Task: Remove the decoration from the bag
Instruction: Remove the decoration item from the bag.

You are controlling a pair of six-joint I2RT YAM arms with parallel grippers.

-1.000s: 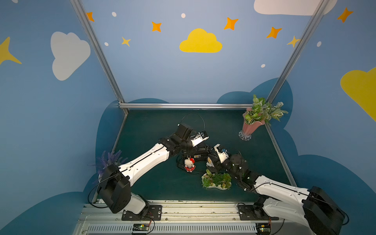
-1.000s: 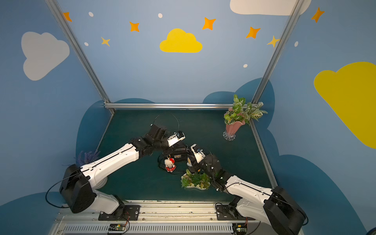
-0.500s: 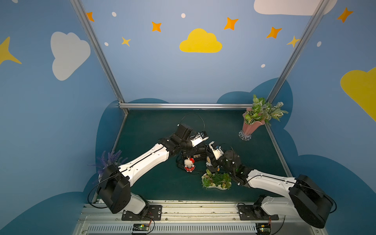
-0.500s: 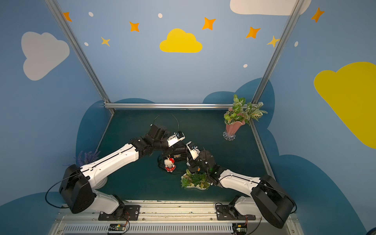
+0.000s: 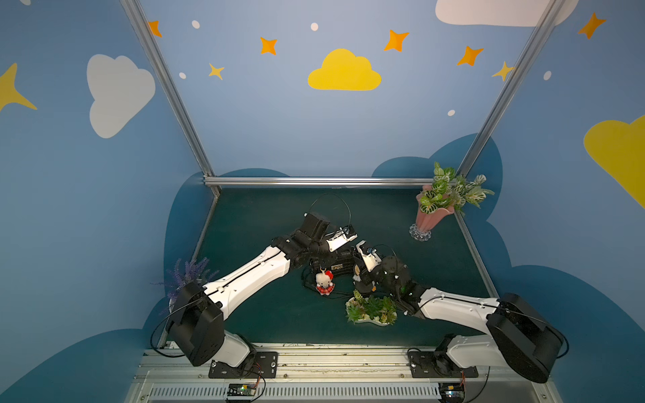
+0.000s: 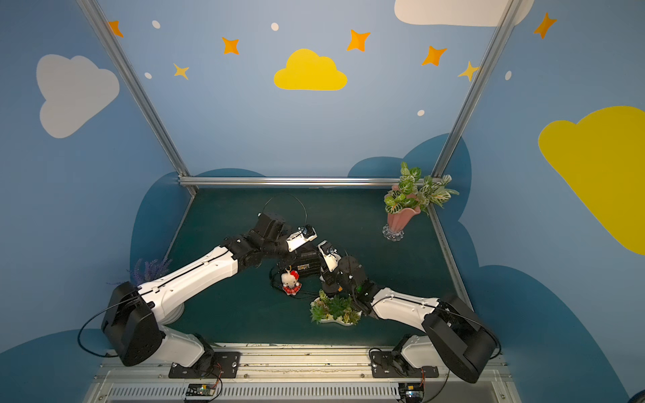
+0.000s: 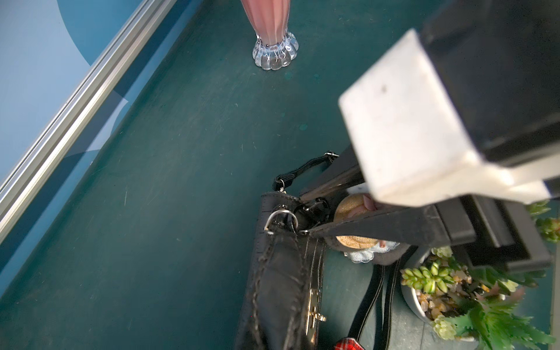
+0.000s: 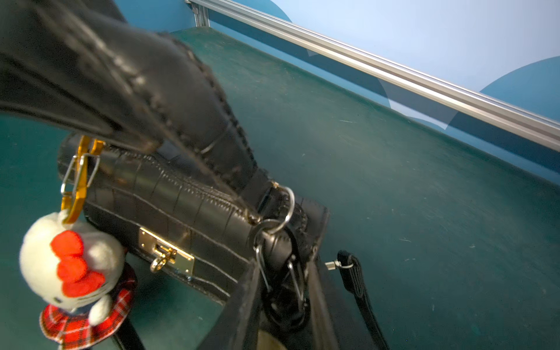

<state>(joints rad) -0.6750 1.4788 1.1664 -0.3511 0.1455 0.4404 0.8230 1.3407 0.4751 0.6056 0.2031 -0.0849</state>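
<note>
The bag (image 8: 181,206) stands on the green worktop (image 8: 394,197) right below the left tool (image 5: 327,261), which is closed on its lifted top handle (image 8: 169,91). The right tool (image 8: 285,278) straddles the black clip at the bag's right end; whether it pinches the clip cannot be told. A plush cat (image 8: 69,266) hangs at the left end.

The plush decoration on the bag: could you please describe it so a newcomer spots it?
In the middle of the green table is the black bag. The plush hangs from its orange clip, alone in being white, red-bowed, plaid-skirted.
</note>
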